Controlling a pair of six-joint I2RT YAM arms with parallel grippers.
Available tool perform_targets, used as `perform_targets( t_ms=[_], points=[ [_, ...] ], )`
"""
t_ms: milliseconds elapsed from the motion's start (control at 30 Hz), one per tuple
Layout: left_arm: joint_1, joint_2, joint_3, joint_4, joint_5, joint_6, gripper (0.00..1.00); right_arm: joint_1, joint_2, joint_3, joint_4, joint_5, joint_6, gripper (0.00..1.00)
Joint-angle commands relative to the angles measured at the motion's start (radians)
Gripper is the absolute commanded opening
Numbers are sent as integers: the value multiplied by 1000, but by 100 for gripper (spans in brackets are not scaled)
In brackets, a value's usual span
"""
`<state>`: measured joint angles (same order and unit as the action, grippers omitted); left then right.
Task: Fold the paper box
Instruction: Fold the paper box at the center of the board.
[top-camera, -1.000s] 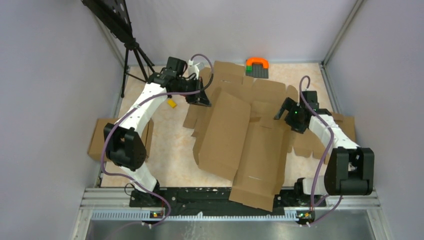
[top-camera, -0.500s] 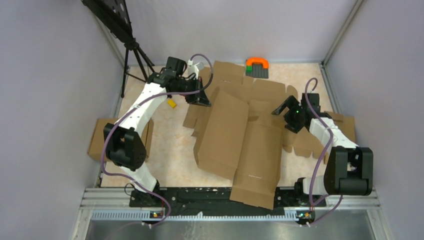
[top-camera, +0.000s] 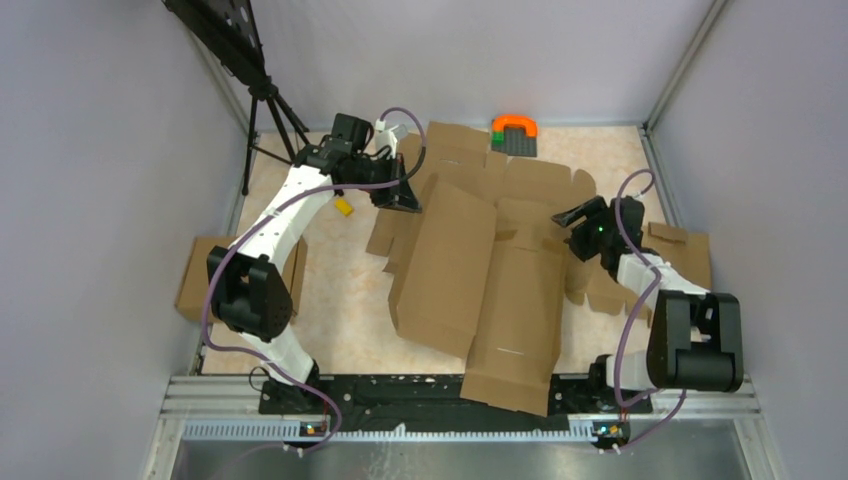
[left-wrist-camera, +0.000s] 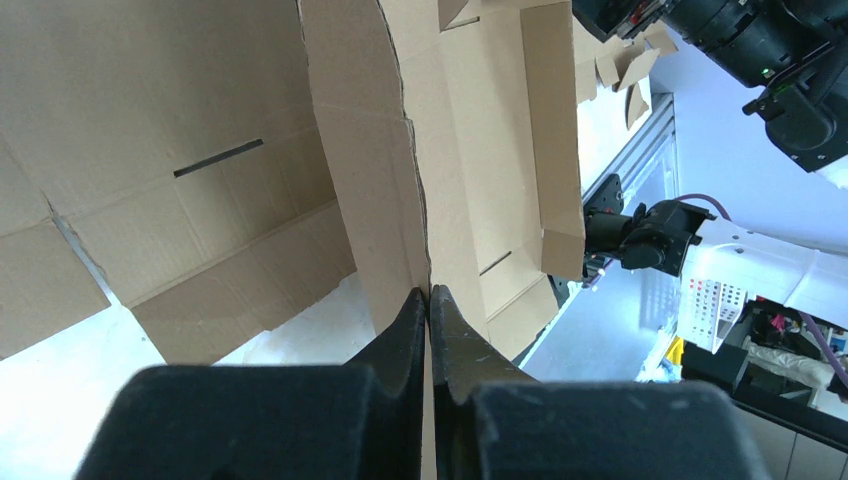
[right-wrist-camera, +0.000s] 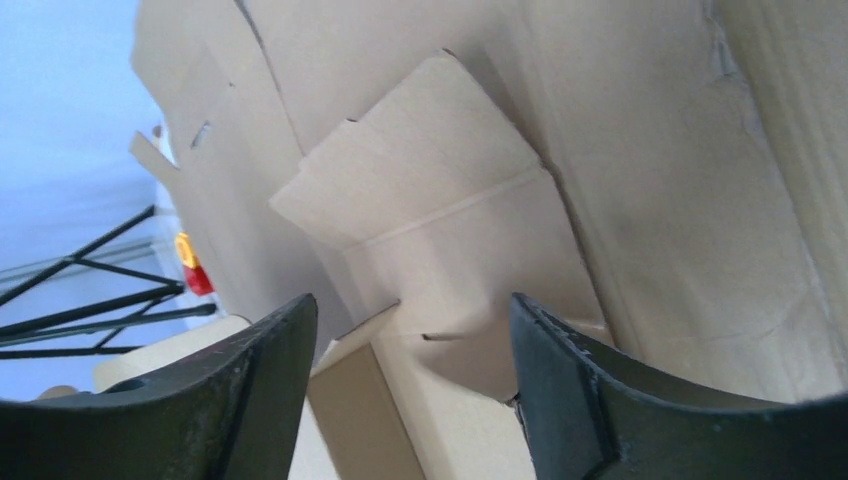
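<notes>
left hand (top-camera: 405, 196) clenched on a raised edge of the paper box (top-camera: 505, 285). in its wrist view the fingers (left-wrist-camera: 398, 335) meet with no gap and the cardboard edge runs straight into the pinch. the fingers cover how deep the edge sits, can't tell.

the box lies spread on the desk (top-camera: 340, 310) between the two hands. it is mostly flat, with the panel next to the left hand tilted up. the end nearest the arm bases overhangs the desk's front rail.

right hand (top-camera: 577, 220) released, jaws apart, at the box's opposite side edge. in the wrist view a creased tab (right-wrist-camera: 420, 200) of the box sits just ahead of the gap between its fingers (right-wrist-camera: 270, 395). can't tell whether either finger touches it.

hard to read:
- flaps beneath the right hand and forearm are hidden in the top view.
- loose cardboard pieces (top-camera: 682, 250) lie outboard of the right hand, partly covered by that arm.
- cardboard slab (top-camera: 192, 275) lies well behind the left hand, its edge hidden by the arm's elbow.
- small yellow item (top-camera: 344, 207) sits just beside the left hand's wrist, too small to identify.
- orange-and-grey object (top-camera: 514, 133) sits past the box's far edge, between the hands, shape unclear.
- red-yellow blur (right-wrist-camera: 190, 262) shows beyond the right hand's finger, can't identify it.
</notes>
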<state>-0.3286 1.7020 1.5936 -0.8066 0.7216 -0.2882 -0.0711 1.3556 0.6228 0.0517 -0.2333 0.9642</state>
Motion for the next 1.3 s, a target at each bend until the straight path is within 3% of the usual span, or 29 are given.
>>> perform_targets(
  t_ms=[0,167,300,433,500,700,933,1267],
  points=[
    [-3,-10,-6,34,38,11,0,-2,13,-65,253,-9,107,65],
    [-3,-8,-3,34,39,11,0,-2,32,-148,448,47,186,51],
    [-3,-7,-4,34,37,11,0,-2,81,-155,518,68,200,21],
    [-3,-7,-3,34,39,11,0,-2,144,-173,616,82,209,4],
    [-3,-7,-3,33,38,11,0,-2,180,-181,680,98,202,2],
    [-2,-5,-1,32,34,11,0,-1,257,-199,829,130,142,4],
    [-3,-3,-1,31,30,12,0,-2,302,-185,940,65,60,16],
    [-3,-2,0,29,27,15,0,-35,273,-134,779,117,-12,46]
  ],
)
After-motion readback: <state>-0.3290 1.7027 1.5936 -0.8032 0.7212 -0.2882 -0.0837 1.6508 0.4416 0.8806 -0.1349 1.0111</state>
